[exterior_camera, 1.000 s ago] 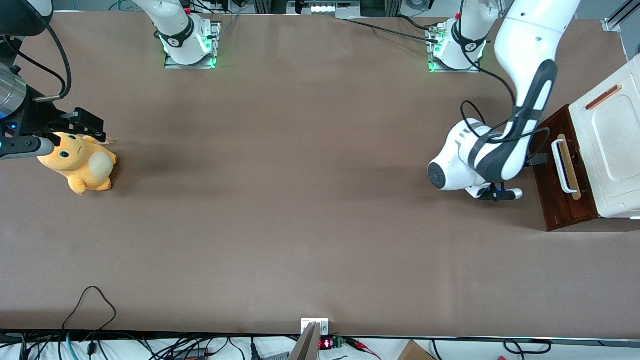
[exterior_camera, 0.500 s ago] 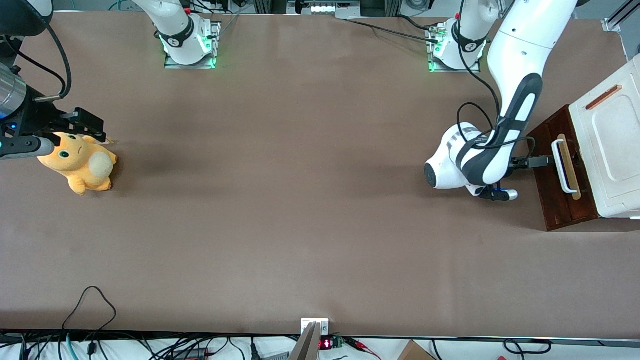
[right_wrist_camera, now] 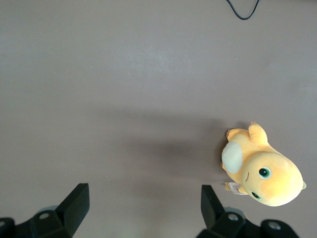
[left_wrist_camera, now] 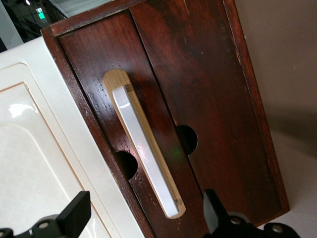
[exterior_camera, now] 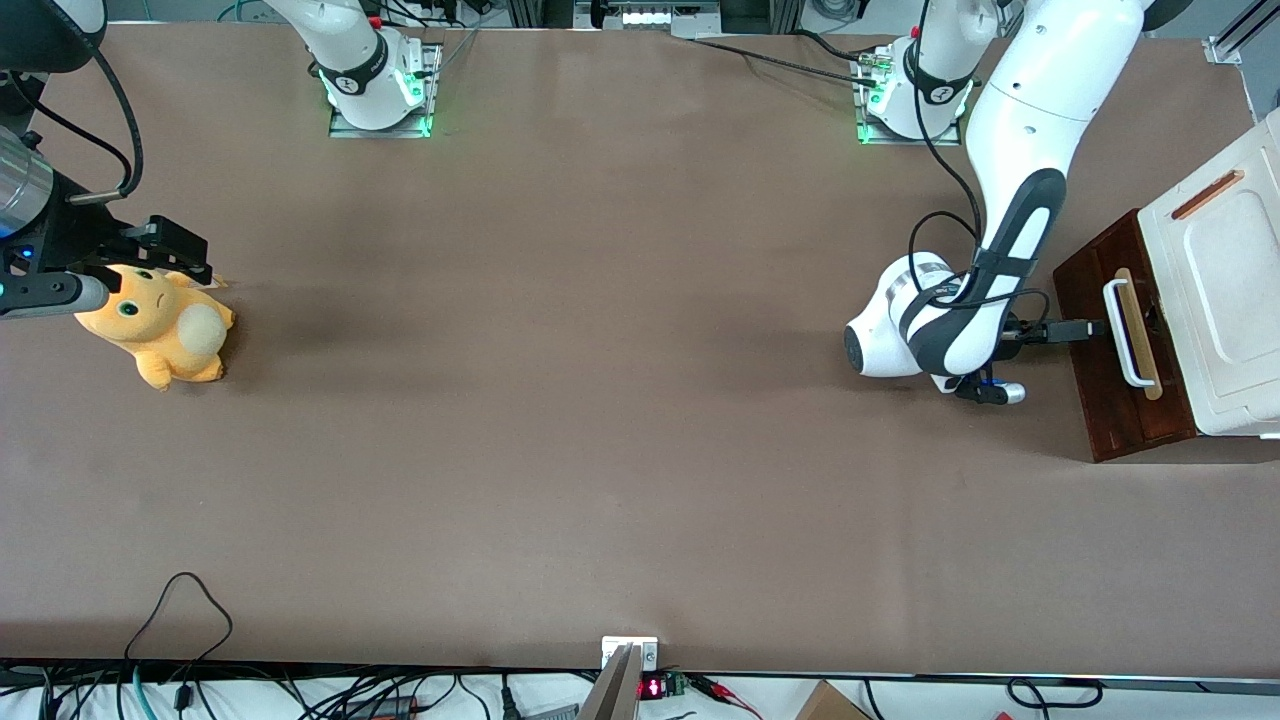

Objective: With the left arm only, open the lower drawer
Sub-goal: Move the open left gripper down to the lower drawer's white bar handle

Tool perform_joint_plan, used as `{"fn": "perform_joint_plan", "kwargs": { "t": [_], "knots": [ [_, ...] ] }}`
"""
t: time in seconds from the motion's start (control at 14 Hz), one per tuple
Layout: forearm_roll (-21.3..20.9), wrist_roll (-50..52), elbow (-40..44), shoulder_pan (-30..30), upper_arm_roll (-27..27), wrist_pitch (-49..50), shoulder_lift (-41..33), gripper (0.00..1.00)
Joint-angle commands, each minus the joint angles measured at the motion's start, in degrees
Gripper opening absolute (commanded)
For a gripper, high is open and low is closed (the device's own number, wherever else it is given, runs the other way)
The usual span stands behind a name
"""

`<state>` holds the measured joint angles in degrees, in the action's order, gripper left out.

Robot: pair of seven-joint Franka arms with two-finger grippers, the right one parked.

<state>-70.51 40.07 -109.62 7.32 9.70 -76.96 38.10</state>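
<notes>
The lower drawer (exterior_camera: pixel 1100 400) shows its dark red-brown front at the working arm's end of the table, jutting out from under the white cabinet top (exterior_camera: pixel 1225 290). Its white bar handle (exterior_camera: pixel 1122 332) sits on a pale wood strip. The left arm (exterior_camera: pixel 1010 200) bends down in front of the drawer. My gripper (exterior_camera: pixel 1090 328) points level at the handle's middle, its tip just short of the bar. In the left wrist view the gripper (left_wrist_camera: pixel 143 213) is open, with the black fingertips (left_wrist_camera: pixel 74 214) wide apart on either side of the handle (left_wrist_camera: pixel 143 148) and the drawer front (left_wrist_camera: pixel 213 89).
A yellow plush toy (exterior_camera: pixel 160 325) lies by the parked arm's end of the table. The two arm bases (exterior_camera: pixel 910 100) stand along the table edge farthest from the front camera. Brown table surface (exterior_camera: pixel 600 350) stretches between the toy and the drawer.
The left arm's wrist has drawn slightly away from the drawer, toward the parked arm's end, and the gripper now shows stretched toward the handle. The drawer has not moved.
</notes>
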Motion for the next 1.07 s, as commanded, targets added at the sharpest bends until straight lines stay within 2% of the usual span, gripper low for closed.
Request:
{"fn": "perform_joint_plan", "kwargs": {
  "t": [0.0, 0.43, 1.0],
  "knots": [
    [-2.78, 0.62, -0.51, -0.63, -0.03, 0.15, 0.3, 1.0],
    [-4.81, 1.85, -0.59, -2.3, -0.2, -0.12, 0.92, 1.0],
    [-4.81, 2.2, -0.59, -5.64, -0.2, -0.91, 2.5, 1.0]
  ]
}}
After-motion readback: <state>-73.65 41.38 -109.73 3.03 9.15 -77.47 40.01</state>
